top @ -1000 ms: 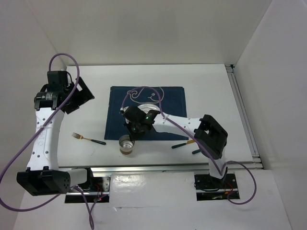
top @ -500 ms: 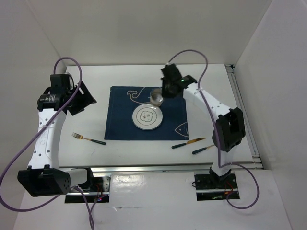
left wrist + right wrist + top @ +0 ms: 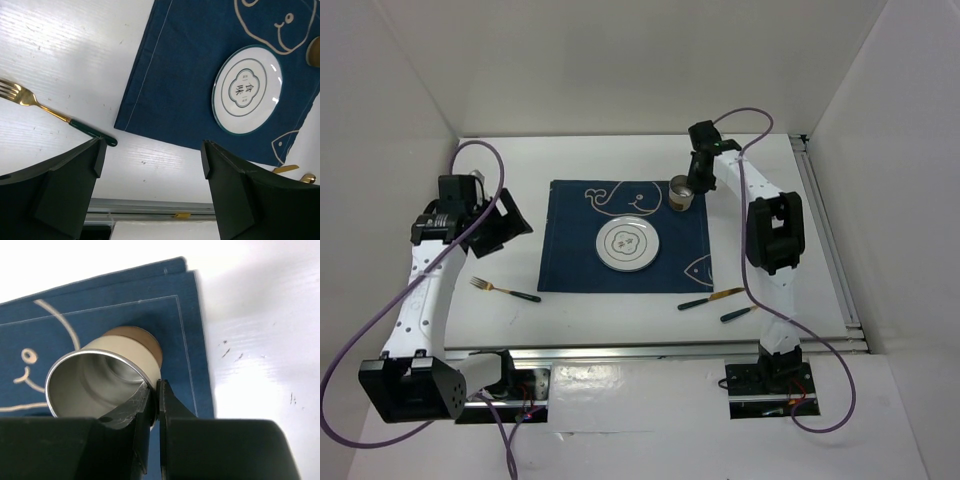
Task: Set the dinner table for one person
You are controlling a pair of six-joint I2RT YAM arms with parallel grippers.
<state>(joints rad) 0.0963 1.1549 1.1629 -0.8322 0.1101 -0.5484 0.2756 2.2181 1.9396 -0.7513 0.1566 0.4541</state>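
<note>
Heads up, few things you can't read here. Right wrist view: near rim of cup [image 3: 100, 375] tucked behind right gripper [image 3: 156, 390] jaws, placemat [image 3: 100, 305] runs off left edge. Left wrist view: fork [image 3: 55, 117] tines clipped at left edge, gold cutlery [image 3: 286, 169] lower right mostly behind finger [image 3: 250, 200]. Top view: jaws hidden under wrist, those two pieces too small to name.

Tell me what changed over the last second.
The right claw carried the cup from the near table edge to the far right corner of the mat, still gripping its rim. The left claw, open, drifted slightly right and nearer. The plate, fork, knife and spoon stayed put.
</note>
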